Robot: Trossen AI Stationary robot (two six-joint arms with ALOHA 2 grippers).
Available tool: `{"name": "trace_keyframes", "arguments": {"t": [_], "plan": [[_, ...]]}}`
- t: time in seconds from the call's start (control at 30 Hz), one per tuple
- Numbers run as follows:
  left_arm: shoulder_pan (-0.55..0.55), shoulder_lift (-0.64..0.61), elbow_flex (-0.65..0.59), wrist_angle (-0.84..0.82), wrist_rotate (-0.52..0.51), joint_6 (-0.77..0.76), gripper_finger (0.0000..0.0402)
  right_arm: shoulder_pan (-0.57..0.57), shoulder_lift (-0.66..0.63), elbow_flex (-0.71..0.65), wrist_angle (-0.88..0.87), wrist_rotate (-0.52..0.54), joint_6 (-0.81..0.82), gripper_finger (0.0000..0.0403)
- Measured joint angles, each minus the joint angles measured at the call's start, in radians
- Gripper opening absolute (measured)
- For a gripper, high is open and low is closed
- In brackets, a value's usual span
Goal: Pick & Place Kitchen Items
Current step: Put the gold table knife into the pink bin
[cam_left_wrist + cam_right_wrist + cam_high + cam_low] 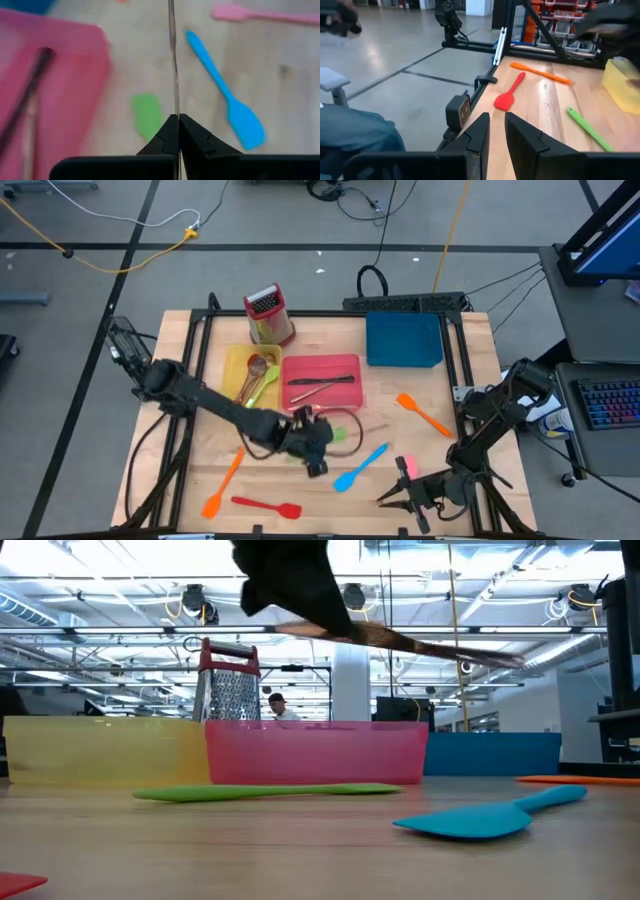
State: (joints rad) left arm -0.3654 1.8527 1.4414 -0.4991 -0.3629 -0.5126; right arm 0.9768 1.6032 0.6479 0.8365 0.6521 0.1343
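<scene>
My left gripper [320, 442] is over the table's middle, shut on a thin copper-coloured utensil [430, 645] that is held above the table. A green spatula [270, 792] lies flat on the table below it. A blue spatula [362, 465] and a pink spatula [410, 470] lie to its right. My right gripper [400, 500] waits near the front right corner, open and empty. More utensils lie in the yellow tray [238, 360] and the pink tray [320, 395]. My left gripper pinches one end of the thin utensil [175, 107] between its two shut fingers [195, 137]. The utensil runs across the fingertips, at an angle to them. It is lifted clear of the table, nearly level, its free end [505, 660] sloping a little down.
A red-topped grater [268, 315] stands at the back beside the yellow tray. A blue tray [405, 340] sits at the back right. An orange spatula [425, 415] lies at the right. Another orange spatula [225, 480] and a red one [268, 505] lie near the front edge.
</scene>
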Motion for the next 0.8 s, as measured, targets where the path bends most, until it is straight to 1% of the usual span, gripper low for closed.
{"name": "trace_keyframes", "arguments": {"t": [0.17, 0.4, 0.57, 0.73, 0.8], "plan": [[0.081, -0.037, 0.000, -0.107, -0.028, 0.022, 0.0002, 0.000, 0.000, 0.000, -0.023, -0.002, 0.013, 0.0057], [0.188, -0.038, 0.000, -0.250, -0.044, 0.062, 0.0003, 0.000, 0.000, 0.000, -0.027, 0.000, 0.012, 0.0057], [0.228, -0.038, 0.000, -0.293, -0.097, 0.086, 0.0003, 0.000, 0.000, 0.000, -0.027, 0.000, 0.011, 0.0057], [0.250, -0.038, -0.004, -0.362, -0.101, 0.097, 0.0002, 0.000, 0.000, 0.000, -0.027, 0.000, 0.011, 0.0057], [0.255, -0.038, -0.022, -0.363, -0.101, 0.132, 0.0004, 0.000, 0.000, 0.000, -0.026, 0.000, 0.011, 0.0057]]}}
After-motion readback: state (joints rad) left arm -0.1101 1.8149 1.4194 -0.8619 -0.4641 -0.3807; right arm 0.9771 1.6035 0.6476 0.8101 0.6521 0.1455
